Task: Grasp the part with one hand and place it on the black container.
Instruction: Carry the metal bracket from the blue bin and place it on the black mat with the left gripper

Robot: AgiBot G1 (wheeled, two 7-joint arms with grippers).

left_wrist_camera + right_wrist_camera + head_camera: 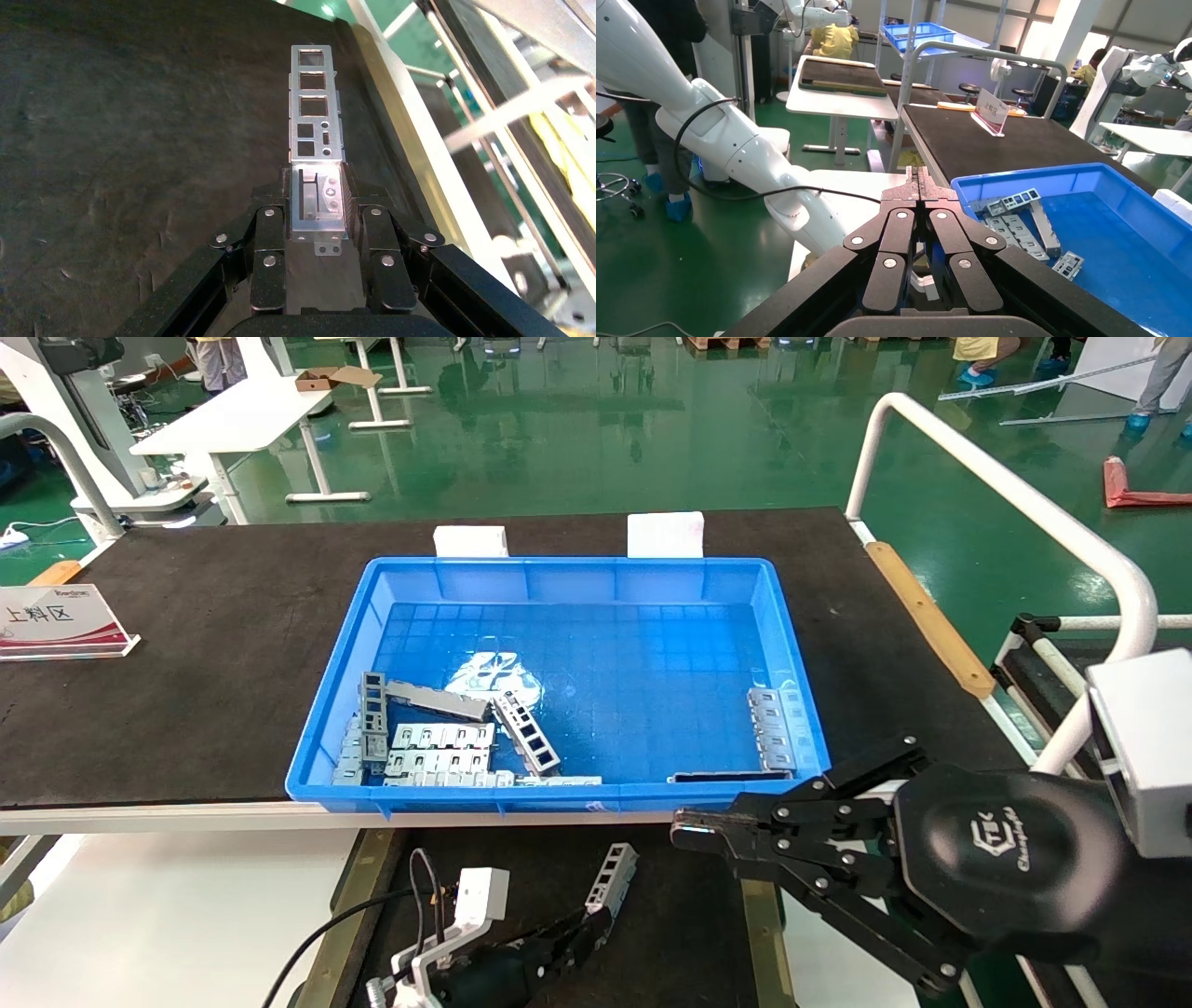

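The left hand (582, 926) is clamped on one end of the part (612, 877), a slim, stiff, likely light and slippery metal bar held over the near black container (689, 933), while the right hand (689, 831), fingers pressed together and empty, waits nearby.

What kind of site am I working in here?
Most likely a factory or assembly workshop: green coated floor, a blue bin of stamped metal parts on a matted workbench, and more benches and robot arms nearby.
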